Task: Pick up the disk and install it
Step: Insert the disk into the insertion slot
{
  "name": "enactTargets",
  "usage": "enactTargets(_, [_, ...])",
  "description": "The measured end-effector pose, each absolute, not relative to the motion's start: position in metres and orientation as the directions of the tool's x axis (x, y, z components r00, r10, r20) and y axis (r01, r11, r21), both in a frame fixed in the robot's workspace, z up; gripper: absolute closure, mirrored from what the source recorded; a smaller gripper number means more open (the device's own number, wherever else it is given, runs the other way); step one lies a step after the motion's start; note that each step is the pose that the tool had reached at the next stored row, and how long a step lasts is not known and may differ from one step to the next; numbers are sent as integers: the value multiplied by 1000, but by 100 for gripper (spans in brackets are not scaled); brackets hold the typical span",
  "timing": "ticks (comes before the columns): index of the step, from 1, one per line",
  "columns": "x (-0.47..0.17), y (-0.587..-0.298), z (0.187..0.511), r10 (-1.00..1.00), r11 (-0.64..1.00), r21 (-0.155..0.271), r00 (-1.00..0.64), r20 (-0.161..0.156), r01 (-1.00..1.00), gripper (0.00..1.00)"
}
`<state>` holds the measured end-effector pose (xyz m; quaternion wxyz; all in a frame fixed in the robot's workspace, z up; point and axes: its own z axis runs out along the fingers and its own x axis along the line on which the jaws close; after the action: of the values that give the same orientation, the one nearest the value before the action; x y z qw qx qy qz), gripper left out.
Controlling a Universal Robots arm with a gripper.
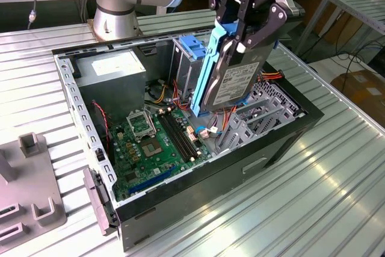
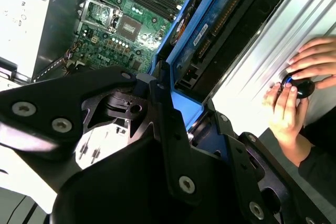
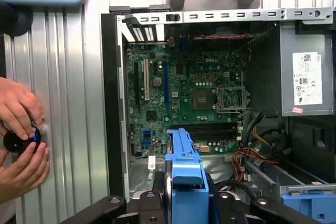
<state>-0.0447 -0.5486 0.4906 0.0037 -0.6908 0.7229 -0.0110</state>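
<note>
The disk (image 1: 234, 82) is a silver drive with a white label in a blue bracket. It hangs tilted, nearly on edge, over the open computer case (image 1: 72, 94), just in front of the metal drive cage with the blue top (image 1: 189, 49). My gripper (image 1: 240, 34) is shut on the disk's upper end, one black finger on each side. In the second wrist view the disk (image 2: 210, 30) runs away from the gripper (image 2: 191, 111) above the motherboard. In the first wrist view the blue bracket (image 3: 184, 182) sits between the fingers (image 3: 152, 205).
Inside the case lie the green motherboard (image 1: 153, 142), a grey power supply box with a white sticker (image 1: 111, 67) and loose cables. A person's hands (image 3: 21, 129) rest on a black knob on the ribbed table beside the case. A grey fixture (image 1: 30, 191) stands at the exterior view's left.
</note>
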Motion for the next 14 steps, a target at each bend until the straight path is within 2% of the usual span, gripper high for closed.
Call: enactTargets(14, [-38,-550,491,-999,45,-21,-45,10,-999,63])
